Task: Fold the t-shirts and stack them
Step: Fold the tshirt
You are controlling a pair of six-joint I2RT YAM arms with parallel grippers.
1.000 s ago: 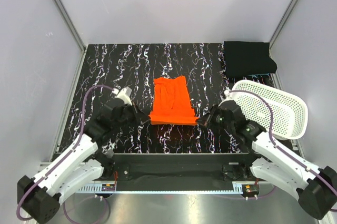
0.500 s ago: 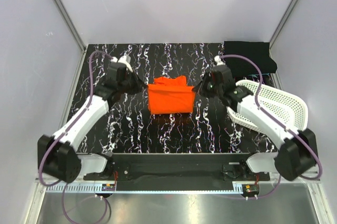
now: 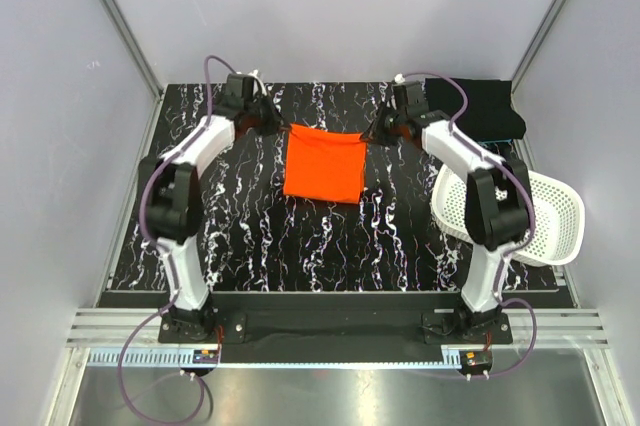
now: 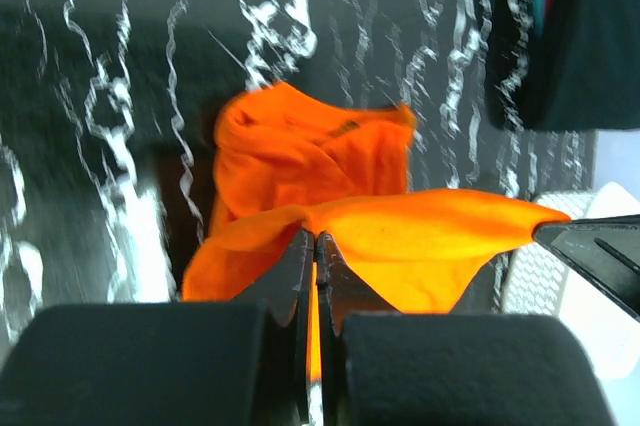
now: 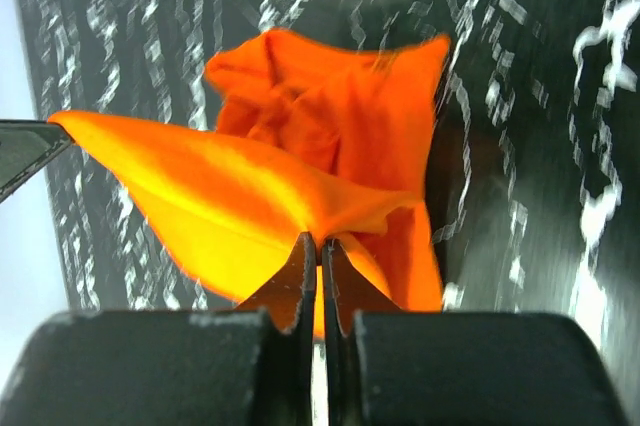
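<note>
Orange t-shirt (image 3: 323, 164): soft plain fabric, bright, matte, folded to a roughly square panel. It sits over the middle of the far half of the table (image 3: 250, 236), held up by its two far corners. The far edge is pulled taut and runs left to right between the two arms; the rest of the cloth trails from it toward the near side. The wrist views show that edge as a smooth stretched ridge, with looser, creased folds bunched beneath it.

Left fingers (image 4: 288, 281): black, pressed together on the shirt's left far corner, a sliver of orange pinched between the tips.

Right fingers (image 5: 285, 286): black, likewise clamped on the right far corner.

Black t-shirt (image 3: 475, 111): soft dark fabric, folded into a flat rectangle, lying at the far right corner of the table, apart from the orange one.

Basket (image 3: 545, 216): white perforated plastic, oval, with rounded rim, at the right edge of the table, near side of the black shirt.

Table: black surface with white marble-like veining, glossy.
</note>
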